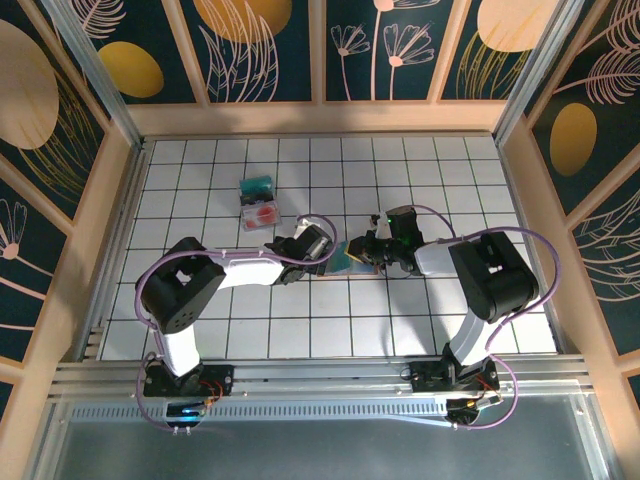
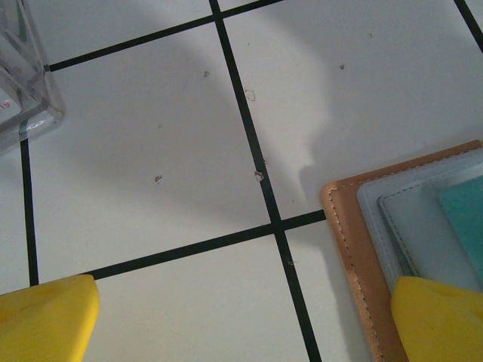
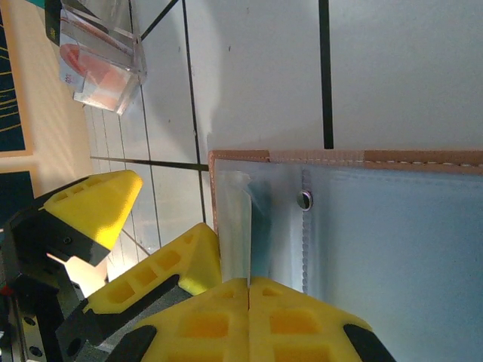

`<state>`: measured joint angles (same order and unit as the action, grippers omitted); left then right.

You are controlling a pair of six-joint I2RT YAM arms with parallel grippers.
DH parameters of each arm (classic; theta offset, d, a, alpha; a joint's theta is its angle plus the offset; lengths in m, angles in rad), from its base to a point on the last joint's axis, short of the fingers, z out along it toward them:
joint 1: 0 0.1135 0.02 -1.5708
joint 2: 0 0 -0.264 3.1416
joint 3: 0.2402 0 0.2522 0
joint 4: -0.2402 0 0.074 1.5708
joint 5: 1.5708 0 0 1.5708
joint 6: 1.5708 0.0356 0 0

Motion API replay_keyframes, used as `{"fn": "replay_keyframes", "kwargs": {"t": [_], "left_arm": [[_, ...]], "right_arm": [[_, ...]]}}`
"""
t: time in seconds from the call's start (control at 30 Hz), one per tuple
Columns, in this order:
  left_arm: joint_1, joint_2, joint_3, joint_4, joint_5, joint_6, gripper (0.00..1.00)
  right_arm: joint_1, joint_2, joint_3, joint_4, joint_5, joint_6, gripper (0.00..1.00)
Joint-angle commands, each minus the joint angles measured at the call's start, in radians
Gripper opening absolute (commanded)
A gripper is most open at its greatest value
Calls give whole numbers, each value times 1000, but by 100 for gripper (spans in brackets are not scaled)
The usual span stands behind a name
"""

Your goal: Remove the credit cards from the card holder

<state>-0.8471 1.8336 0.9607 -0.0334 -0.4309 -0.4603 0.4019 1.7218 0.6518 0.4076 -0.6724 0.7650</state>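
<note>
The card holder lies open on the white tiles between both grippers, its pinkish-brown rim framing grey-blue pockets. A teal credit card sits in the pockets. My right gripper is shut on a thin card edge that rises edge-on from the holder's left pocket. In the top view that gripper is at the holder's right side. My left gripper is at the holder's left side and stands wide open. One of its yellow fingers rests over the holder's rim.
A clear plastic box holding a red-and-white card stands on the tiles behind and to the left, with its corner near my left gripper. A teal item lies just behind it. Wooden walls ring the table.
</note>
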Motion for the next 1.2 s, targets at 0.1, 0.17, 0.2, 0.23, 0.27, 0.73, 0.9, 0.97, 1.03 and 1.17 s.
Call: {"fn": "replay_keyframes", "kwargs": {"t": [0.1,0.17,0.2,0.23,0.27,0.73,0.9,0.97,1.03,1.17], "left_arm": [[0,8,1,-33,-14,12,99],[-1,-3,2,-27,-8,14,99],[0,-2,5,-26,-5,15,99],[0,1,6,-28,-5,16,99],[-1,4,6,-28,-5,17,99],[0,59,28,-66,-15,4,99],[-1,59,18,-68,-11,-7,99],[0,56,18,-67,-10,-10,99],[0,53,18,-67,-10,-12,99],[0,50,-8,-65,-10,-14,99]], "right_arm": [[6,7,9,-23,24,-4,4],[6,9,9,-22,23,-4,4],[7,11,8,-21,22,-2,4],[7,13,7,-20,24,-1,3],[7,12,6,-20,24,-2,3],[-7,1,18,-66,49,-14,0],[-13,-23,19,-94,73,-25,0],[-18,-36,19,-109,87,-33,0],[-20,-49,19,-123,100,-41,0],[-30,-73,17,-145,118,-53,0]]}}
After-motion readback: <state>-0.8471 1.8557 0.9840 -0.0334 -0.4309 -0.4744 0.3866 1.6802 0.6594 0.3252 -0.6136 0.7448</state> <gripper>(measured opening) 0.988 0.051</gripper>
